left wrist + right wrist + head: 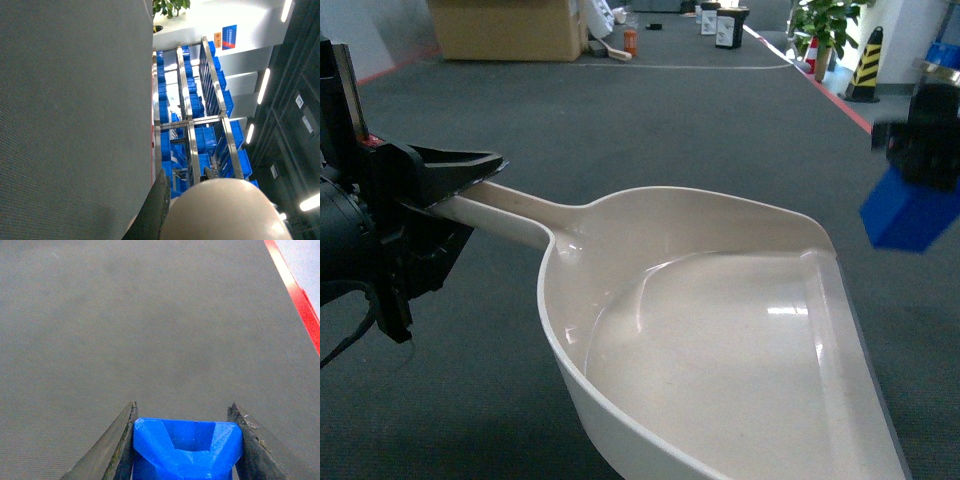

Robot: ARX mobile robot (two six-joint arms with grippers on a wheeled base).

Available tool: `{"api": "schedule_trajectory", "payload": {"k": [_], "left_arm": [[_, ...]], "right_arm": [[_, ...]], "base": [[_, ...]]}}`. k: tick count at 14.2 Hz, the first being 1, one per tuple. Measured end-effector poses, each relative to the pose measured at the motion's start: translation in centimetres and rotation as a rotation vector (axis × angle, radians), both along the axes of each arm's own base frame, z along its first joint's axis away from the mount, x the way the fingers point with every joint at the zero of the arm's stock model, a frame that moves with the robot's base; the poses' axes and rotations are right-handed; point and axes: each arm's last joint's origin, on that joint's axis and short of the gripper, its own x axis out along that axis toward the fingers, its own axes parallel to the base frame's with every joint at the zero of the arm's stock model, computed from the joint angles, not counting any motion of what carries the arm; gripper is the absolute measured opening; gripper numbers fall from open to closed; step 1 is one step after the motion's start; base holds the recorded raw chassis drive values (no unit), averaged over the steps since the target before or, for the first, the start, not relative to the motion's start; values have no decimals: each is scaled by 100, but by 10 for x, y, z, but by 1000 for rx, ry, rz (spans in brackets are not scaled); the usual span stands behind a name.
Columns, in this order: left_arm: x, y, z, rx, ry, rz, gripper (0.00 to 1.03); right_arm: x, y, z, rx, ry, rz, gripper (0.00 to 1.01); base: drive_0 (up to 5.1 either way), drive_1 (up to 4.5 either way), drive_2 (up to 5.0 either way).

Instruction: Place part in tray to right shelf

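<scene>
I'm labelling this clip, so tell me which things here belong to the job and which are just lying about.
Job: blue part held by right gripper; cream tray, handle held by left gripper; steel shelf.
Lying about: cardboard box, potted plant, striped bollard.

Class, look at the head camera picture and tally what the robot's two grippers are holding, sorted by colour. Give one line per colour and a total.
Cream: 1, the tray, held by its handle in the left gripper.
Blue: 1, the part, held in the right gripper.
Total: 2
</scene>
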Motion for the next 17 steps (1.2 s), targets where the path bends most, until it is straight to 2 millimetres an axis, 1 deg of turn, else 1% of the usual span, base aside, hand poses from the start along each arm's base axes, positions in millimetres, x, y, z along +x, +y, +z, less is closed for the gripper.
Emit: {"api": "schedule_trajectory", "payload": {"k": [1, 2, 3, 4, 6, 7, 8, 9, 10, 11, 12, 13, 14, 15, 16, 17], "left_arm": [[0, 0, 0, 0, 0, 0, 14], [0, 0, 0, 0, 0, -1, 14], [0, 0, 0, 0, 0, -1, 14], [0, 0, 0, 0, 0, 0, 14], [0, 0, 0, 0, 0, 0, 14], [0, 0, 0, 0, 0, -1, 14], [0, 0, 0, 0, 0, 0, 14], [0, 0, 0, 1, 0, -2, 14], [0, 0, 0, 1, 0, -1, 14], [0, 0, 0, 3, 0, 0, 14], [0, 0, 0, 2, 0, 0, 14], [0, 0, 0, 5, -1, 0, 14], [0, 0, 0, 5, -2, 0, 14], [0, 0, 0, 5, -2, 0, 14], [0, 0, 0, 5, -2, 0, 14], [0, 0, 0, 5, -2, 0, 14]], "right_arm": [[-16, 14, 33, 74, -105, 80, 47], [-32, 28, 54, 150, -170, 165, 46], [-48, 46, 64, 244, -197, 263, 46], [-59, 60, 59, 312, -156, 334, 46], [-73, 89, 28, 421, 33, 393, 46], [-78, 98, 14, 450, 125, 408, 46], [-82, 102, 7, 446, 143, 408, 48], [-84, 100, 6, 436, 114, 386, 61], [-86, 93, 12, 411, 55, 357, 72], [-90, 84, 25, 382, -21, 329, 83], [-99, 71, 42, 341, -147, 293, 96], [-109, 59, 57, 297, -257, 268, 99], [-122, 45, 70, 220, -385, 231, 98], [-137, 31, 74, 129, -480, 190, 98], [-154, 15, 68, 11, -523, 165, 98], [-167, -1, 53, -93, -500, 150, 98]], "base": [[0, 0, 0], [0, 0, 0], [0, 0, 0], [0, 0, 0], [0, 0, 0], [0, 0, 0], [0, 0, 0], [0, 0, 0], [0, 0, 0], [0, 0, 0], [0, 0, 0], [0, 0, 0], [0, 0, 0], [0, 0, 0], [0, 0, 0], [0, 0, 0]]}}
